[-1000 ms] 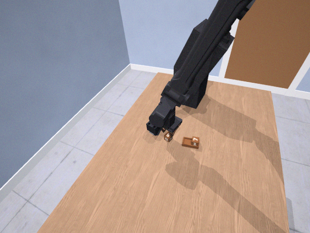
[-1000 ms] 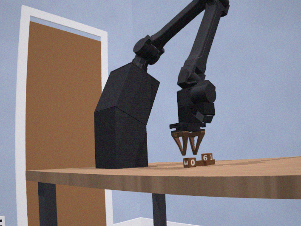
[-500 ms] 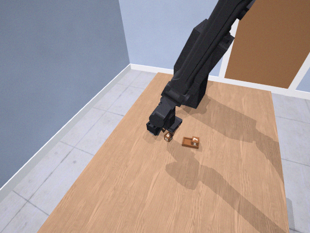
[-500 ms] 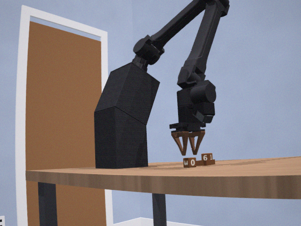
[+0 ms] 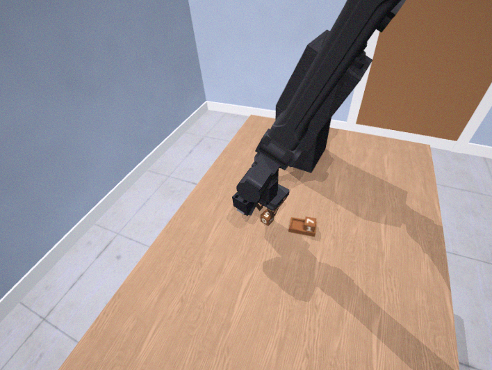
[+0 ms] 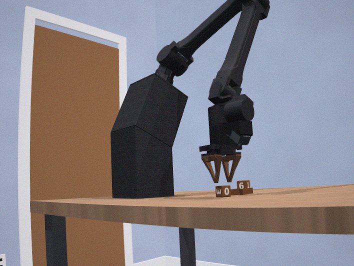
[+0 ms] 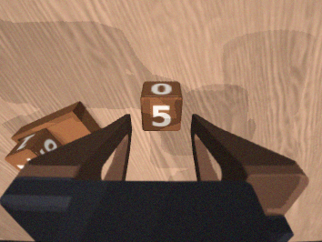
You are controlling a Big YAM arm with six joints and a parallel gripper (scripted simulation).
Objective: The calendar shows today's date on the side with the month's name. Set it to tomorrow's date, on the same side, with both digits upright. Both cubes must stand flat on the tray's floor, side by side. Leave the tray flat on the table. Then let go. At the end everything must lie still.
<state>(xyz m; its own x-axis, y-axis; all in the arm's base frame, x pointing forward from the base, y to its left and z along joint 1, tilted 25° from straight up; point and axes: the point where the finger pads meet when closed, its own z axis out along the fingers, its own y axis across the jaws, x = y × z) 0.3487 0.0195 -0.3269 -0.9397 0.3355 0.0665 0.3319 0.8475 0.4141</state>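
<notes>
A brown digit cube (image 5: 267, 217) (image 6: 222, 191) (image 7: 161, 106) stands on the bare table, outside the tray, with 5 on top; the exterior view shows its sides 0 and a sideways 3. The small brown tray (image 5: 296, 225) (image 7: 68, 125) lies flat just to its right. The second cube (image 5: 309, 224) (image 6: 243, 185) (image 7: 32, 147) stands in the tray's right end, with 7 on top and 1 facing front. My gripper (image 6: 221, 180) (image 7: 161, 121) points straight down a little above the loose cube, with its fingers partly apart and nothing between them.
The wooden table (image 5: 199, 298) (image 6: 200, 211) carries the arm's black base (image 5: 310, 151) (image 6: 143, 157) behind the cubes. The table's left edge is well away from the gripper. A brown door is in the wall behind.
</notes>
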